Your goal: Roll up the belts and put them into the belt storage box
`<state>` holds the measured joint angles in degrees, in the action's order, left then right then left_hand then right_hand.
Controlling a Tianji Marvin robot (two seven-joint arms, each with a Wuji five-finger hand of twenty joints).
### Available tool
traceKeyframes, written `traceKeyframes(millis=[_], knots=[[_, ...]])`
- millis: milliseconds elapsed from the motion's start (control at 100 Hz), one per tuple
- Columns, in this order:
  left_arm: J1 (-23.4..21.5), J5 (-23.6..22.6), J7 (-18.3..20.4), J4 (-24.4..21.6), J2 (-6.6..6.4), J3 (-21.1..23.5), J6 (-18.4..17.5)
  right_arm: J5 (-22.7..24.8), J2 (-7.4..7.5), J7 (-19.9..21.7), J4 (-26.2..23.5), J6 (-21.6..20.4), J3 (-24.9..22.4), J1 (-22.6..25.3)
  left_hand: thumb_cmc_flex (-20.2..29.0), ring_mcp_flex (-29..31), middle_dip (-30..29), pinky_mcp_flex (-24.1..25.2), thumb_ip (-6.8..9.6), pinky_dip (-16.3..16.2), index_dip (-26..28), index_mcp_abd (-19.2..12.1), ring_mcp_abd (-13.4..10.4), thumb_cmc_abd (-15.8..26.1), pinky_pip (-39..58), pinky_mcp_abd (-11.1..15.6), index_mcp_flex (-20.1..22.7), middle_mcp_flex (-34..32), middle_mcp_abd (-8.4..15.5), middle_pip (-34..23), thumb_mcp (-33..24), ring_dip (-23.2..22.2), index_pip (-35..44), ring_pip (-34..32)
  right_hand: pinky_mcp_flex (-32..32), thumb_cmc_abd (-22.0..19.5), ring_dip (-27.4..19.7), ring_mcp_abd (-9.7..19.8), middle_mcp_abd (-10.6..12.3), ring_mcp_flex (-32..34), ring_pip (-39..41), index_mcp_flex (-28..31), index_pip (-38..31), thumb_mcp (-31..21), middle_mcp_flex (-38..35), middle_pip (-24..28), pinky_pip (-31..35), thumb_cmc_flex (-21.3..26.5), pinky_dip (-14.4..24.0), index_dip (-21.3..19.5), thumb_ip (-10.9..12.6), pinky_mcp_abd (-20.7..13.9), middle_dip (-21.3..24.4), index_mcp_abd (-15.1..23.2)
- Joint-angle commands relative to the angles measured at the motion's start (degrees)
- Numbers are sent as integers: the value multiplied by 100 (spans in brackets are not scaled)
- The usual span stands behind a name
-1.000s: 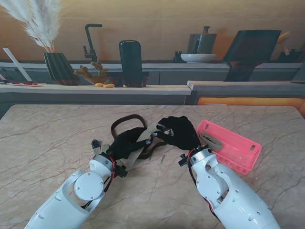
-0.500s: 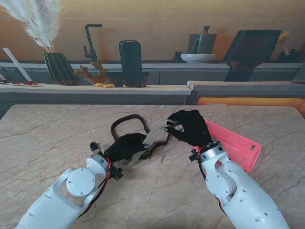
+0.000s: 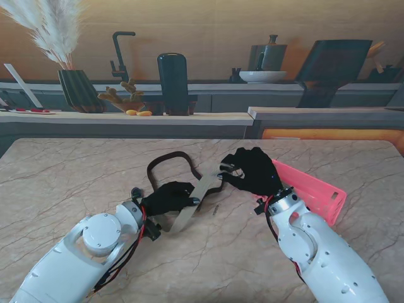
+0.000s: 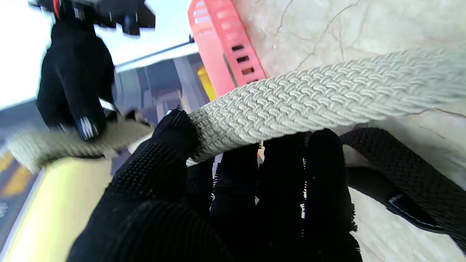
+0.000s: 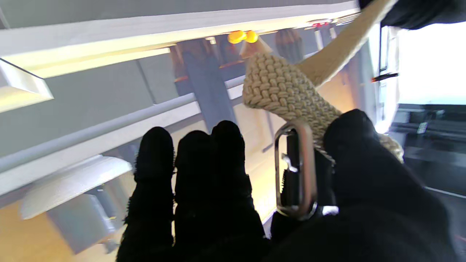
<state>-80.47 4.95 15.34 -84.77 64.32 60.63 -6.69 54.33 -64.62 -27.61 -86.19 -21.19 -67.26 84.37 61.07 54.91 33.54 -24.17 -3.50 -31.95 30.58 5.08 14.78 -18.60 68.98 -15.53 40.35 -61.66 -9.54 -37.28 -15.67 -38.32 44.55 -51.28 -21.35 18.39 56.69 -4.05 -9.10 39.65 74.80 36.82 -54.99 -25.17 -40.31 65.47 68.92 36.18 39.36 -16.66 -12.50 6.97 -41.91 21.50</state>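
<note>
The pale veined marble table top (image 3: 69, 189) is seen with both white arms rising over its near edge. Nearest, on the left, the black-gloved left hand (image 3: 167, 197) is closed on the beige woven fabric belt (image 3: 196, 194); in the left wrist view the weave (image 4: 309, 98) is pinched between thumb and fingers (image 4: 320, 174), with the loose end trailing onto the table toward the robot. Beside those fingers the dark brown woven belt (image 4: 404, 171) is seen lying on the marble, apart from the grip. The beige belt is stretched up and to the right to the black-gloved right hand (image 3: 254, 170), raised off the table, which is clamped on the belt's buckle end; in the right wrist view the silver metal buckle (image 5: 295, 169) is held against the thumb, the other three fingers (image 5: 207, 171) extended. Farther from the robot, the dark belt (image 3: 165, 163) is looped on the table. The pink slotted plastic storage box (image 3: 319, 192) is partly hidden behind the right wrist.
</note>
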Motion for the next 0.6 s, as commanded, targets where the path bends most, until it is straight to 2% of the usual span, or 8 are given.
traceKeyframes(millis=[0,50,160,220,370,440,480,590], knots=[[-135,44,-181,-116,99,76,187,70,55,-68,30,-200,35,-21,337,262,227,-87,-123,-217,-77,99,-47,287,403,-69,109,-271,-63,-451,-114,-208,260,-337,-57,-600,180,382,-63,187,256,18,-233,-326,-62,210,220,-53,157,111,211,-211,-153,925],[-179,238,-271,-159,147,113,322,123,73,-65,60,-357,54,-42,390,291,311,-76,-127,-273,-77,194,-29,414,517,-107,89,-303,-54,-563,30,-240,269,-466,64,-602,35,354,-27,-35,-91,-31,-271,-397,127,-169,24,-126,78,159,167,-212,-3,1009],[-264,549,-500,-254,246,169,553,87,96,128,106,-584,110,-84,423,276,328,-37,-119,-295,-73,256,27,481,545,-140,75,-306,-72,-585,105,-235,274,-493,534,-553,-1700,291,289,-625,-2692,-79,-278,-565,816,-2070,-854,-304,-207,194,80,-13,1271,1243],[-289,653,-552,-293,272,192,637,80,105,181,189,-697,171,-153,440,264,332,-15,-116,-305,-63,266,50,494,553,-151,66,-300,-76,-595,130,-233,280,-505,624,-570,-2272,299,390,-753,-3555,-134,-265,-608,1022,-2556,-1226,-391,-314,189,26,72,1682,1364],[-299,873,-414,-342,264,249,759,92,106,139,443,-834,378,-361,469,290,382,-30,-101,-353,34,306,31,576,615,-172,31,-314,-57,-707,286,-231,358,-613,717,-628,-2902,255,476,-982,-4665,-281,-343,-603,1427,-2953,-1680,-404,-427,213,-14,144,1993,1438],[-315,1025,-309,-378,257,289,796,117,113,128,542,-868,465,-448,502,306,394,-47,-95,-373,142,335,42,654,637,-187,-14,-328,-39,-740,429,-215,430,-650,755,-618,-3094,218,459,-1088,-4955,-290,-378,-614,1534,-3054,-1816,-383,-461,225,-12,191,2079,1425],[-324,1092,-254,-403,251,311,815,126,115,119,589,-887,508,-489,701,291,390,-31,-15,-392,261,317,38,790,626,-167,-45,-312,-36,-750,824,-171,421,-672,774,-610,-3192,199,455,-1131,-5095,-306,-381,-622,1583,-3116,-1891,-383,-487,236,-13,209,2129,1421],[-346,1168,-202,-497,244,360,910,122,116,119,702,-978,610,-579,740,264,394,-15,-16,-396,402,314,39,868,624,-161,-168,-284,-2,-760,893,-169,497,-667,815,-574,-3325,225,476,-1195,-5273,-285,-412,-662,1620,-3175,-2064,-381,-558,236,-28,241,2193,1428]])
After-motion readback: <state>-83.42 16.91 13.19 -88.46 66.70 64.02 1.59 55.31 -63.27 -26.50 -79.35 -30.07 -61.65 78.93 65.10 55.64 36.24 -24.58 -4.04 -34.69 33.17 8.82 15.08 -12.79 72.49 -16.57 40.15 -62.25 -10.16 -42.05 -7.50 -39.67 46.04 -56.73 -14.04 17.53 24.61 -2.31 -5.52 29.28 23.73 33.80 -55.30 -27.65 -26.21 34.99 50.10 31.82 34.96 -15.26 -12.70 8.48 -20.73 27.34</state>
